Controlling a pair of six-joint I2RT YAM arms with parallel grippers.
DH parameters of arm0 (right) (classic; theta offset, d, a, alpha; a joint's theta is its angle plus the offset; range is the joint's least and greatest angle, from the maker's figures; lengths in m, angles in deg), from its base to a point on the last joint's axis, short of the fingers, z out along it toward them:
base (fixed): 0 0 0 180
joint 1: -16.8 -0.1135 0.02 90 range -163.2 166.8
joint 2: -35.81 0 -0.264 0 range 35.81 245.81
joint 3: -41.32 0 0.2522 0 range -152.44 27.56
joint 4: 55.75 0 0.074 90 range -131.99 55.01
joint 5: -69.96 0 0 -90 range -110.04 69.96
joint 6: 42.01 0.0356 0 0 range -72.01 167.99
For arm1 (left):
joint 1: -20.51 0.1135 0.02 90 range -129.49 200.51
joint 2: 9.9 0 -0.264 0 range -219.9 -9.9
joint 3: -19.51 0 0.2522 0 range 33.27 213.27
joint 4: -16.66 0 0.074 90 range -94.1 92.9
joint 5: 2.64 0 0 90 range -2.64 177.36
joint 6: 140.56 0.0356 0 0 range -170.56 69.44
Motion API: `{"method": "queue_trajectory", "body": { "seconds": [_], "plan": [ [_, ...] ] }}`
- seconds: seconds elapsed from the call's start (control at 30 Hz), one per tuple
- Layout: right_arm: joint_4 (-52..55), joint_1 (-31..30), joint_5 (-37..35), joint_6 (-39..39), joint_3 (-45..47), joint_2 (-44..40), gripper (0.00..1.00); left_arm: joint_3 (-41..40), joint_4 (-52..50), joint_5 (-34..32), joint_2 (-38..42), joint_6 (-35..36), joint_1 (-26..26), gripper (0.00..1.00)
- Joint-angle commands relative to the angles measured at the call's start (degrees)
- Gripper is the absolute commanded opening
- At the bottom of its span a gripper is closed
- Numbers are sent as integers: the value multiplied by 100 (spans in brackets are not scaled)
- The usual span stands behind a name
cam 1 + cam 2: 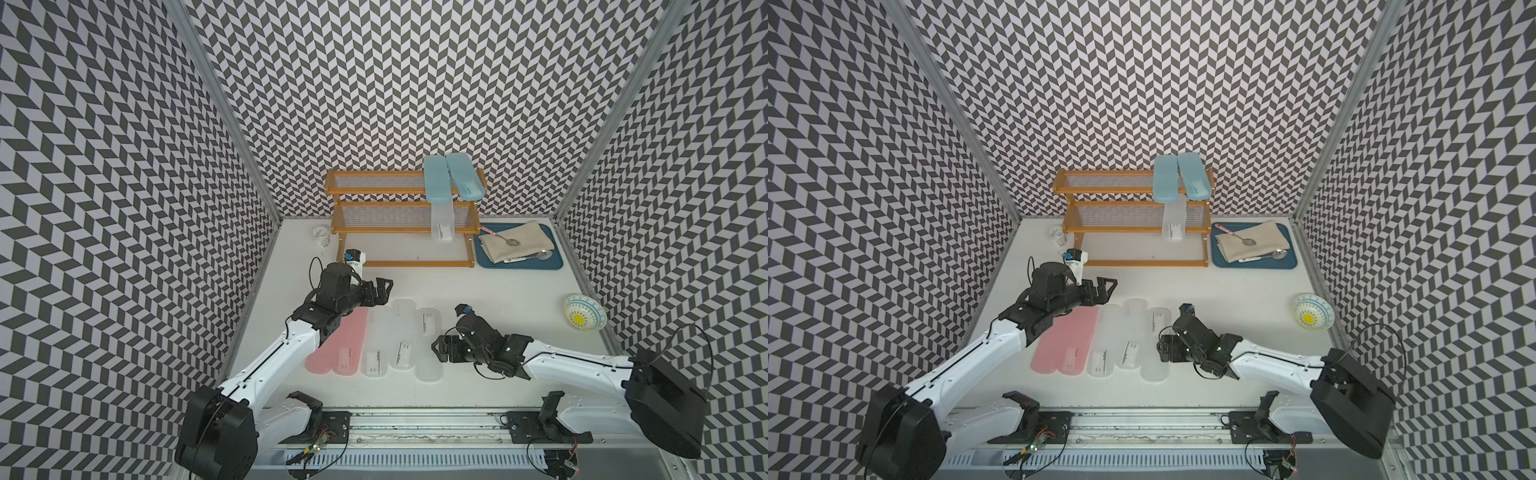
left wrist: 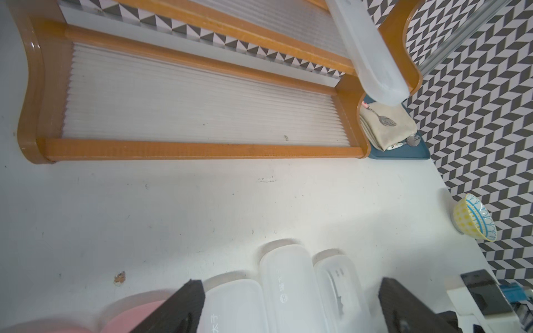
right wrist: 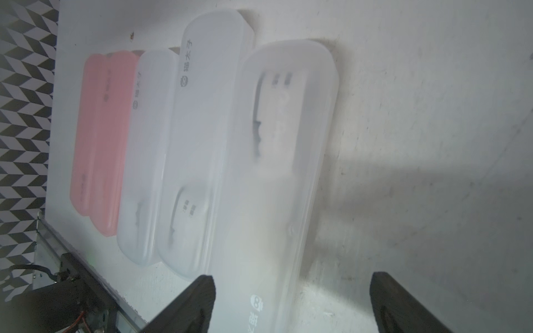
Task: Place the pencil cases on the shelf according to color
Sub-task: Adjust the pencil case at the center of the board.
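Frosted cases [image 1: 402,332] side by side, shelf [image 1: 419,263] well apart

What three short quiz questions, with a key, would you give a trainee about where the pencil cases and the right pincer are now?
1. True or false: both light blue cases rest on the top tier of the shelf.
2. How many pencil cases lie on the table?
3. The right pincer is: A) shut tight; B) open at the clear case ending the row; C) above the shelf.
Key: 1 true; 2 five; 3 B.
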Motion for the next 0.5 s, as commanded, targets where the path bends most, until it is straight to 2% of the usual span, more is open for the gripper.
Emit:
{"method": "queue_trajectory", "body": {
  "seconds": [0.0,0.23,0.37,0.47],
  "plan": [
    [-358,-235,-243,333,-113,56,89,-46,331,273,-137,-242,107,100],
    [7,-537,-584,308,-593,632,89,22,164,279,-261,-272,303,100],
    [255,-696,-761,324,-927,1066,90,430,-317,173,-218,174,369,100],
    [251,-802,-824,358,-1059,1304,90,508,-619,-242,-179,510,394,100]
  ]
}}
